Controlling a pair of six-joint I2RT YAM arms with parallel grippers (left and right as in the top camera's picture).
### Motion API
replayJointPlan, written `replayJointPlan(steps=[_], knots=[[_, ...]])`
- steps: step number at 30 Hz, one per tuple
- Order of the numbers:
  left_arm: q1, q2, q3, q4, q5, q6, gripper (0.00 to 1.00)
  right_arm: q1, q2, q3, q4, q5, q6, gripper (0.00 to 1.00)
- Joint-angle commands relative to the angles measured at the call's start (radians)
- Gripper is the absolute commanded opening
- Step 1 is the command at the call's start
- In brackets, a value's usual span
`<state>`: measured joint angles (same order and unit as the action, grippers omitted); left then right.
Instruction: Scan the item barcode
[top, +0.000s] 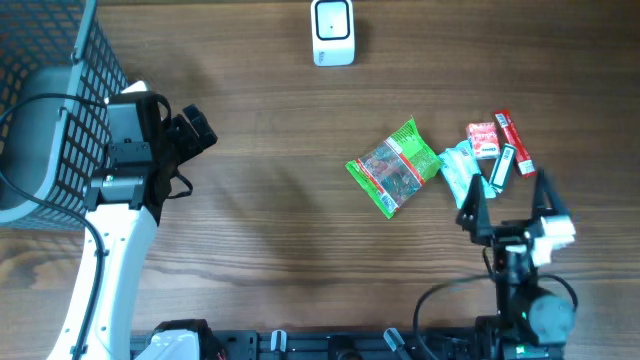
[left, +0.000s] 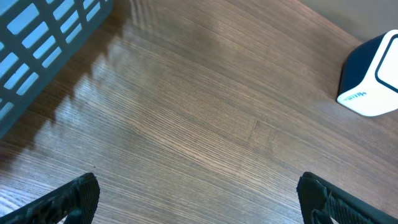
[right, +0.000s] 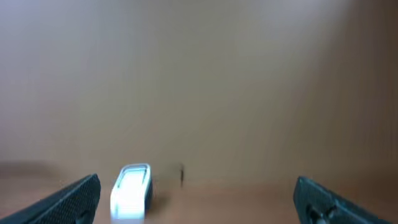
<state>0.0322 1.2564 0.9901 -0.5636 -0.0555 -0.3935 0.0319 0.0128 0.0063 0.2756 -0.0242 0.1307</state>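
Well, I counted one scanner (top: 332, 32), one mesh basket (top: 98, 62) and, as best I could tell, five small goods on the desk (top: 280, 220). These were a green packet (top: 395, 167), a pale blue packet (top: 460, 172), a small red packet (top: 484, 139), a long red stick (top: 516, 143) and a dark narrow stick (top: 502, 168). I could read no print on any of them. The scanner carried a short blue word on its white side, too small to make out. The green packet was crinkled, with green edging. It lay flat and askew, right of the desk's middle, just beside the blue one and well apart from the scanner. The left jaws and the right jaws both stood wide open, holding nothing.
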Motion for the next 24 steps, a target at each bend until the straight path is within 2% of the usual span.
replayJointPlan(steps=[1, 2, 4, 12, 24], knots=[[0.005, -0.012, 0.003, 0.003, -0.006, 0.020, 1.00, -0.005, -0.010, -0.002, -0.192, 0.010, 0.053, 1.00], [0.005, -0.012, 0.003, 0.002, -0.006, 0.020, 1.00, -0.005, -0.010, -0.002, -0.278, 0.006, 0.050, 1.00], [0.005, -0.012, 0.003, 0.002, -0.006, 0.020, 1.00, -0.005, -0.010, -0.002, -0.274, -0.029, -0.031, 1.00], [0.005, -0.012, 0.003, 0.003, -0.006, 0.020, 1.00, -0.006, -0.010, -0.002, -0.274, -0.030, -0.149, 1.00], [0.005, -0.012, 0.003, 0.003, -0.006, 0.020, 1.00, -0.005, -0.009, -0.002, -0.274, -0.029, -0.156, 1.00]])
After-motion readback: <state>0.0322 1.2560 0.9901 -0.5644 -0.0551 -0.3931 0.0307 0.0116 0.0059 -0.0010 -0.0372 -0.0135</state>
